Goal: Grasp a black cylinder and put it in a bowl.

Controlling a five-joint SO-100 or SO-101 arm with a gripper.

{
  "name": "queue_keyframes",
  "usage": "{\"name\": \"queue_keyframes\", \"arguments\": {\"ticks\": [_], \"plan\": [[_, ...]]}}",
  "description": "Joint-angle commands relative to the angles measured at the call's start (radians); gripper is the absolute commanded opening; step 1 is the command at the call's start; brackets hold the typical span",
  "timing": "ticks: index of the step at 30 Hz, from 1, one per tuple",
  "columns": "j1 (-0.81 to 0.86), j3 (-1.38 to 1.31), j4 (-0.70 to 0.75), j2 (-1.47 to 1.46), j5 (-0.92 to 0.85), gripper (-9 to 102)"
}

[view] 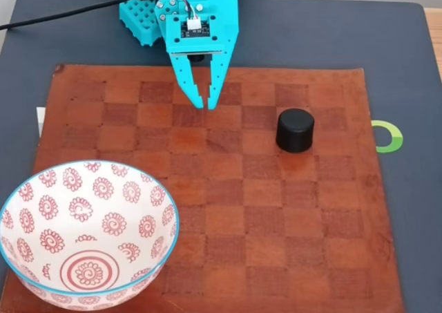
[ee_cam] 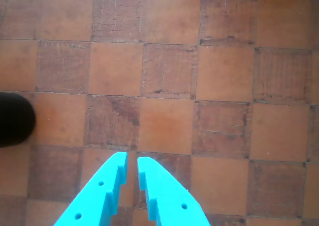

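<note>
Turquoise end effector (view: 206, 106) nearly closed, fingertips a narrow slit apart, nothing between them. Pointing down over the far part of the brown checkerboard mat (view: 228, 258), tips above a square in the upper rows in the fixed view. Not touching any object; whether the tips meet the mat cannot be told.

In the wrist view, same end effector (ee_cam: 131, 159) entering from the bottom edge, two pale blue fingers (ee_cam: 104, 191) converging to a thin gap, small round holes and stepped notches along their inner sides. Checker squares beneath, worn and scratched.

Black cylinder (view: 295, 130) standing upright on the mat, well apart from the end effector, to its right in the fixed view and a little nearer the camera. In the wrist view, only a dark rounded part of the black cylinder (ee_cam: 15, 119) at the left edge, cut off by the frame.

Bowl (view: 31, 209) at the lower left corner of the fixed view, white with red spiral flowers and a light blue rim, resting on the mat's near corner, holding nothing, well apart from the cylinder.

Also in the fixed view: dark desk (view: 324, 36) around the mat, turquoise arm body (view: 197, 12) with a small circuit board, a black cable (view: 62, 14) trailing left, and a green ring mark (view: 389, 136) on the desk right of the mat.
</note>
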Motion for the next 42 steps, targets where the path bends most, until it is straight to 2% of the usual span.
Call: {"name": "queue_keyframes", "arguments": {"ticks": [1, 16, 42], "plan": [[0.000, -0.026, -0.011, 0.049, 0.003, 1], [-0.002, -0.034, -0.011, 0.049, 0.008, 0], [0.000, -0.252, -0.021, 0.028, 0.002, 0]]}}
